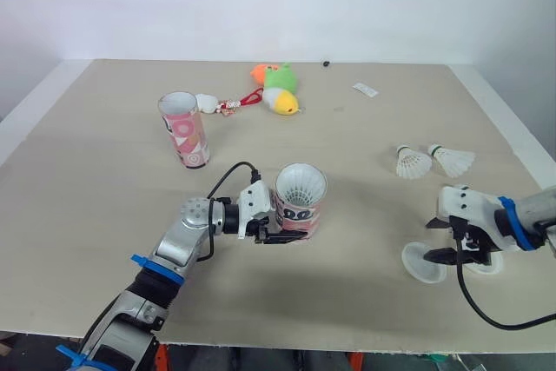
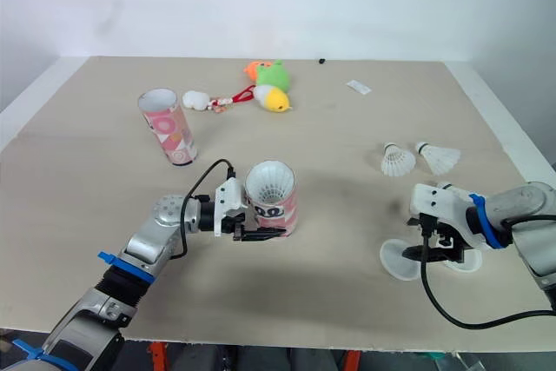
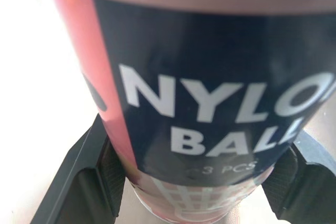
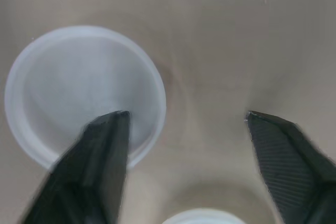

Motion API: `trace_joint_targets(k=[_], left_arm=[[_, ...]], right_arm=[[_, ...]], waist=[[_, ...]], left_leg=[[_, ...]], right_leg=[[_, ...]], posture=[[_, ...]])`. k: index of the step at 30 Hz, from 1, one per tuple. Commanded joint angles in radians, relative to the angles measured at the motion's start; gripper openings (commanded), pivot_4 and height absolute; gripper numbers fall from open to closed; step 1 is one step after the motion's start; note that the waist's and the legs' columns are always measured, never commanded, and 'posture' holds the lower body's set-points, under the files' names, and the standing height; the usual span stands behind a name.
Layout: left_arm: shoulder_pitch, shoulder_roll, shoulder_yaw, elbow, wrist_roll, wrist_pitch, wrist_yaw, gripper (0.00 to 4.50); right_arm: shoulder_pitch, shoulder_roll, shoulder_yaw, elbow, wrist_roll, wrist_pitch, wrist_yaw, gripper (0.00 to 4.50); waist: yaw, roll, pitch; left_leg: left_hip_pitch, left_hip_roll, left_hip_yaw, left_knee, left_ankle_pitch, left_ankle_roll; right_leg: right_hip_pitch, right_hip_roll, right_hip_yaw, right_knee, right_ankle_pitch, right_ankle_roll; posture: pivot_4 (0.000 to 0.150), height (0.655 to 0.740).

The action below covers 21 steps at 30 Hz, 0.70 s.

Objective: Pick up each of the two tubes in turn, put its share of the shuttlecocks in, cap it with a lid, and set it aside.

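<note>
A pink and dark blue tube (image 1: 300, 206) stands upright near the middle of the table, with a white shuttlecock inside it. My left gripper (image 1: 280, 235) is shut on its lower part, and both fingers (image 3: 94, 177) press against the tube's (image 3: 210, 77) sides. A second pink tube (image 1: 184, 130) stands open and empty-looking at the back left. Two loose shuttlecocks (image 1: 412, 162) (image 1: 453, 160) lie at the right. My right gripper (image 4: 184, 119) hangs open just above the table, one finger over a white lid (image 4: 79, 87). A second lid (image 1: 486, 265) lies partly hidden beside it.
A green and yellow plush toy (image 1: 280, 89) with an orange one (image 1: 258, 71) and a small white charm (image 1: 207, 103) lie at the back centre. A small white packet (image 1: 366, 89) lies at the back right. The table's front edge runs close to both arms.
</note>
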Motion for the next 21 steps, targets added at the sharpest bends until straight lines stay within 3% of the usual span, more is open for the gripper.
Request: trace_joint_targets(k=[1, 4, 5, 13, 21], left_arm=[[-0.007, 0.004, 0.024, -0.07, -0.053, 0.052, -0.017, 2.97], [-0.015, 0.024, 0.02, -0.09, -0.073, 0.116, -0.041, 2.97], [-0.016, 0.03, 0.019, -0.095, -0.077, 0.135, -0.044, 2.97], [-0.014, 0.045, 0.013, -0.112, -0.094, 0.209, -0.058, 2.97], [-0.027, 0.051, -0.008, -0.067, -0.074, 0.201, -0.091, 2.97]], right_arm=[[-0.039, 0.016, 0.028, -0.009, -0.019, -0.007, 0.011, 1.69], [-0.085, 0.033, 0.058, -0.019, -0.025, -0.012, 0.036, 0.25], [-0.099, 0.038, 0.066, -0.022, -0.025, -0.01, 0.044, 0.08], [-0.186, 0.062, 0.08, -0.087, 0.014, 0.038, 0.097, 0.08], [-0.322, 0.029, -0.042, -0.194, 0.216, 0.161, 0.18, 0.08]], waist=[[0.0, 0.0, 0.0], [-0.001, 0.0, 0.0], [-0.001, 0.0, 0.0], [0.0, 0.001, 0.0], [0.001, 0.002, 0.001]], left_leg=[[0.0, 0.0, 0.0, 0.0, 0.0, 0.0], [0.0, 0.001, 0.001, 0.0, 0.0, 0.0], [0.0, 0.001, 0.001, 0.0, 0.0, 0.0], [-0.001, 0.001, 0.0, 0.0, 0.001, -0.001], [-0.004, -0.001, -0.001, 0.0, 0.0, 0.0]], right_leg=[[0.0, 0.0, 0.0, 0.0, 0.0, 0.0], [0.0, 0.001, 0.0, -0.001, 0.001, 0.001], [0.0, 0.001, 0.0, -0.002, 0.001, 0.002], [-0.001, 0.002, 0.0, -0.002, 0.003, -0.002], [-0.001, -0.002, -0.001, -0.005, 0.003, 0.0]], posture=[[0.15, 0.7323], [0.15, 0.7323], [0.15, 0.7323], [0.15, 0.7323], [0.15, 0.7323]])
